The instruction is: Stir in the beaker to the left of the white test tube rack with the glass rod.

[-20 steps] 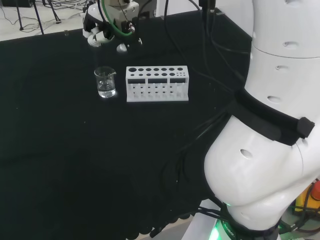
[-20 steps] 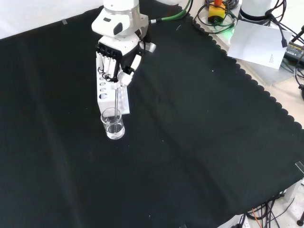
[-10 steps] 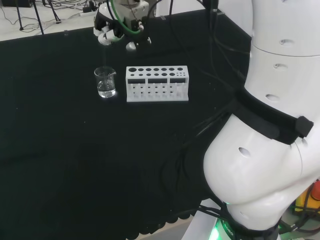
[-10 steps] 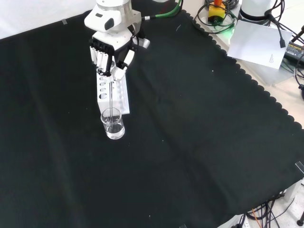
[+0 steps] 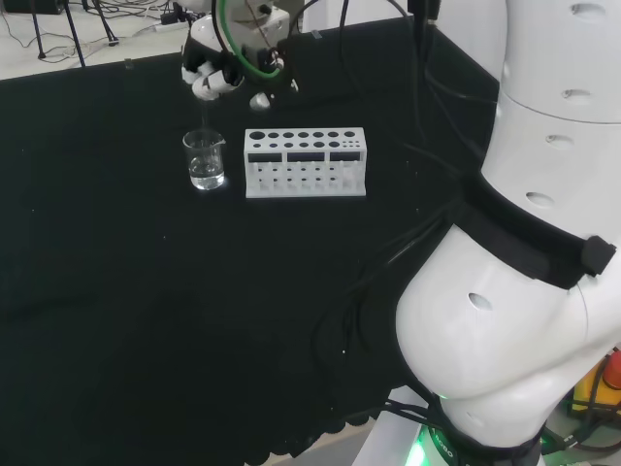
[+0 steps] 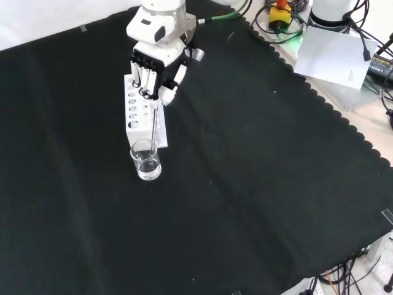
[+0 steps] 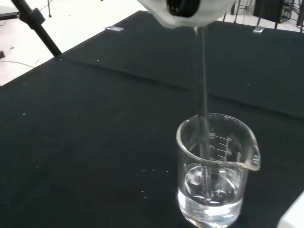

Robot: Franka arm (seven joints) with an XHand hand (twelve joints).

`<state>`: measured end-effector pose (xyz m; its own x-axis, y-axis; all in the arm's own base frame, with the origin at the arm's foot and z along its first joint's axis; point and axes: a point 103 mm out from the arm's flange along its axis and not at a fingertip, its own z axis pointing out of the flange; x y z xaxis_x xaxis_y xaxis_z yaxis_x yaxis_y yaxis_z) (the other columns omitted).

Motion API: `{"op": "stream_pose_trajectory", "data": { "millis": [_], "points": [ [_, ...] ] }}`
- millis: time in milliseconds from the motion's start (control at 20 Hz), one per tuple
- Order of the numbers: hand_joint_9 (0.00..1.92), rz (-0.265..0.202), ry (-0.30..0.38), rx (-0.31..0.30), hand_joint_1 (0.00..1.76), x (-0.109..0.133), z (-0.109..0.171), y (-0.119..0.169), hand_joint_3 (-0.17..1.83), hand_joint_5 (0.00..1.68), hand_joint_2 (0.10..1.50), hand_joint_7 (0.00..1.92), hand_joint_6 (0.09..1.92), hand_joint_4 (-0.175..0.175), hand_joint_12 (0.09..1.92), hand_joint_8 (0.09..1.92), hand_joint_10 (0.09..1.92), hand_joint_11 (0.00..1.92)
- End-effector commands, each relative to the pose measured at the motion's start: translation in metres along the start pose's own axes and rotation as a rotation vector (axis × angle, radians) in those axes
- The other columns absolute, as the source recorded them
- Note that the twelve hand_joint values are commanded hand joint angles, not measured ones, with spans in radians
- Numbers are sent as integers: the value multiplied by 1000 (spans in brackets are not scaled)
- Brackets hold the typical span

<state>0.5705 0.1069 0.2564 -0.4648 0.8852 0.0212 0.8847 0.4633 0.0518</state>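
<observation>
A: Front view: the hand hangs above the white test tube rack with its fingers curled and pinched on the top of the glass rod. Why so high?

B: Likely because the rod is long. Held by its upper end, it slants down from the hand and its lower tip reaches into the beaker, which stands below the hand on the table, just past the end of the rack.

A: And the tip is in the liquid?

B: The wrist view says so: the rod passes inside the rim of the beaker and ends in the clear liquid near the bottom. Gripping at the top keeps the hand clear of the glass while the tip circles.

A: The head view?

B: The hand sits above the beaker, the rack just beside it. The stirring looks to be under way.
</observation>
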Motion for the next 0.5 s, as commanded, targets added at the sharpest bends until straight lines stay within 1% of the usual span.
{"op": "stream_pose_trajectory", "data": {
  "millis": [50, 200, 500],
  "points": [
    [1598, -30, 6, -14, 1302, 17, 0, 24, 35, 1160, 1031, 1155, 402, -175, 1118, 1038, 945, 1423],
    [1598, -24, 5, -15, 1302, 16, 0, 31, 33, 1160, 1032, 1155, 402, -175, 1119, 1039, 945, 1423],
    [1598, 7, -2, 1, 1302, -7, 5, 37, 31, 1159, 1033, 1155, 404, -175, 1120, 1038, 947, 1422]
  ]
}}
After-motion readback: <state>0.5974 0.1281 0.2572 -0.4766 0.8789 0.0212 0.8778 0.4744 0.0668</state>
